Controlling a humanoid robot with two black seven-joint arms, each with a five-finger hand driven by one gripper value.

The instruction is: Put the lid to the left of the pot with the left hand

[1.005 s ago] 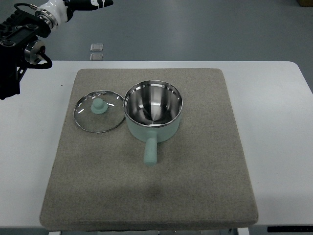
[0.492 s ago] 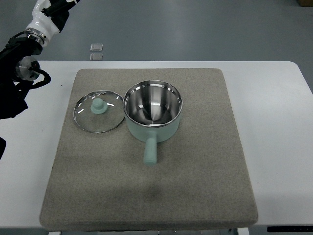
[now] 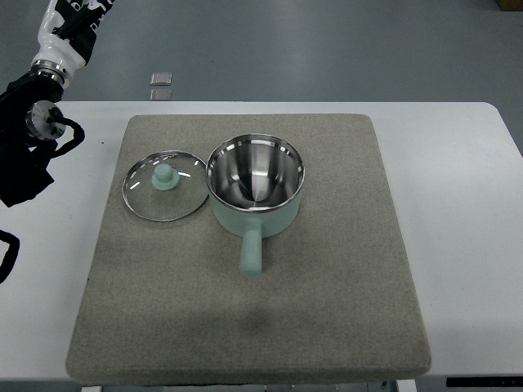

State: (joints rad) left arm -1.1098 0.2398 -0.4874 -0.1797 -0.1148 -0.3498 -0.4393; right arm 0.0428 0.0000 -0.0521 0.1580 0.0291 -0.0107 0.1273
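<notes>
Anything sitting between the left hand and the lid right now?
No: the top view shows only bare white table and grey mat edge between the left hand and the lid.

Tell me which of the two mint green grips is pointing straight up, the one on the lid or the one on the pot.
The lid's knob points up; the pot's handle sticks out sideways along the mat.

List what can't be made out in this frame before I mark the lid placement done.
- Left hand, top view: cut off by the left edge and dark, so its fingers can't be read.
- Right arm: not in view.
- Lid and pot: whether the rims touch or only overlap in this steep view can't be told.
- Two small squares on the floor beyond the table: too small to identify.
</notes>
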